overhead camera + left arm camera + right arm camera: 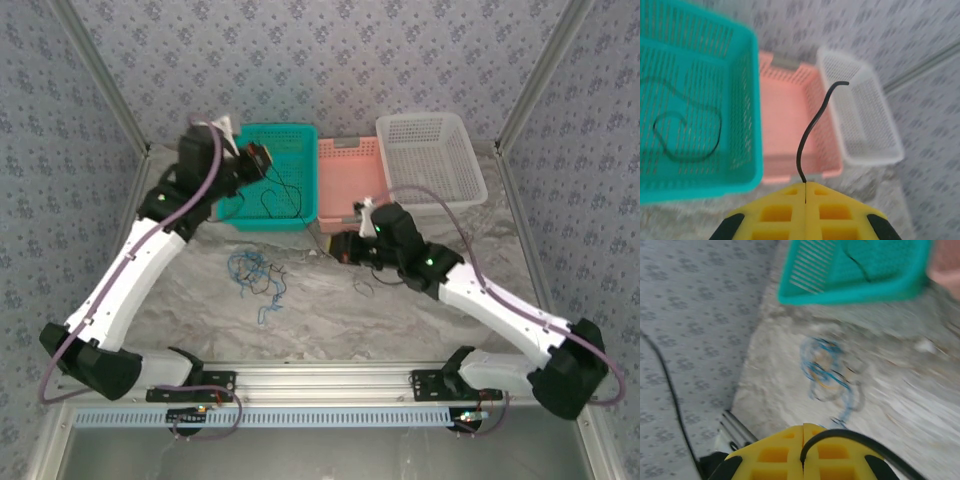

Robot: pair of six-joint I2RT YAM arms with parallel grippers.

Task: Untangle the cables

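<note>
Two hands from above: left hand hangs over the teal basket, likely to drop its cable in; right hand is well above the table, near the blue tangle. Left wrist: it pinches a black cable rising ahead of it. Right wrist: pressed together on the same black cable, tangle lying ahead.

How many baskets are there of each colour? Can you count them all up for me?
teal basket: 1
pink basket: 1
white basket: 1
Total: 3 baskets
</note>
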